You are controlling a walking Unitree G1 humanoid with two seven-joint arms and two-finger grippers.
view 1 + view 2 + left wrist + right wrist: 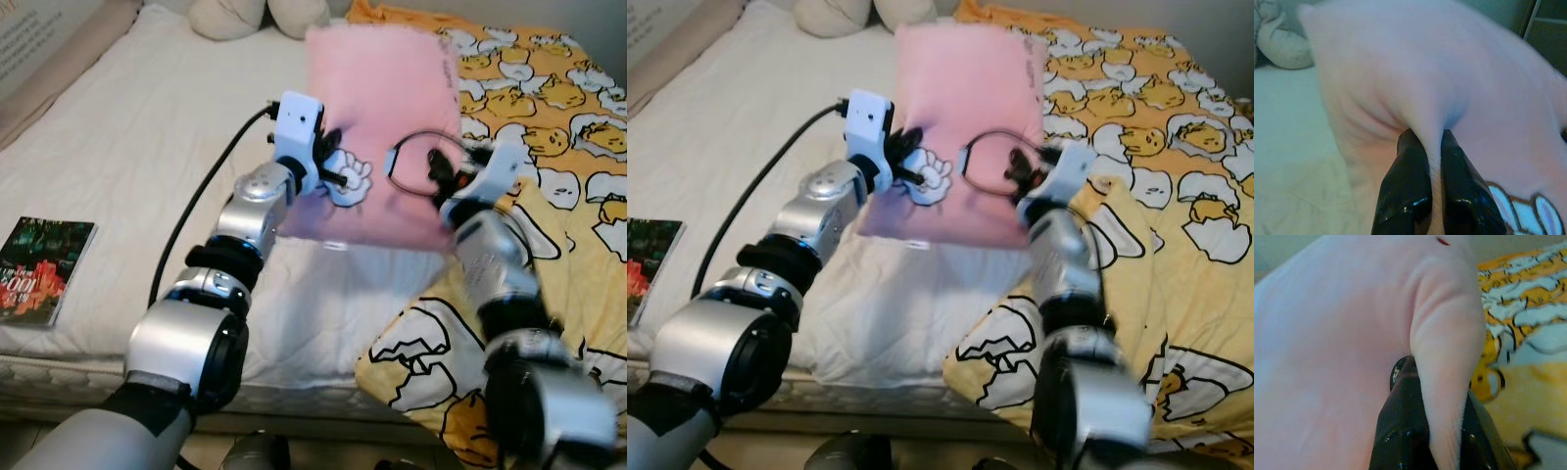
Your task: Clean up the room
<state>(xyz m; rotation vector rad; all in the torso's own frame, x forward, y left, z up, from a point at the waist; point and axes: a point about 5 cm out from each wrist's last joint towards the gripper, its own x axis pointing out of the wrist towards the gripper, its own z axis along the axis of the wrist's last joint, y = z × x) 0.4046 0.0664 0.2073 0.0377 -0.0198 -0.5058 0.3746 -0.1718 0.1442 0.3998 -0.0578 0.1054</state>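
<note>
Item in hand: pink pillow, with a white cartoon print on its lower near face, held up off the bed by both arms.

Left gripper: clamped on a pinched fold of the pillow's fabric, both black fingers pressed together with cloth between them. The grip sits on the pillow's lower left part, just beside the print.

Right gripper: clamped on the pillow's right edge, the fabric rolling over and between its fingers.

Step, as judged: carrying the pillow toward its place, most likely the head of the bed, beyond both claws. The next move calls for both arms to travel together so the cloth is not pulled out of either pinch, then to lower the pillow flat before either claw lets go.

Surroundings:
- White mattress, below and to the left of the left gripper; bare surface available for setting down.
- Yellow duvet with a cartoon pattern, rumpled, below and to the right of the right gripper; not yet straightened.
- Book, lying flat near the mattress's near left edge, well apart from the left gripper.
- Pale plush cushions, beyond the pillow at the head of the bed; these may crowd the landing spot.
- Black cable, trailing along the left arm; it could snag.
</note>
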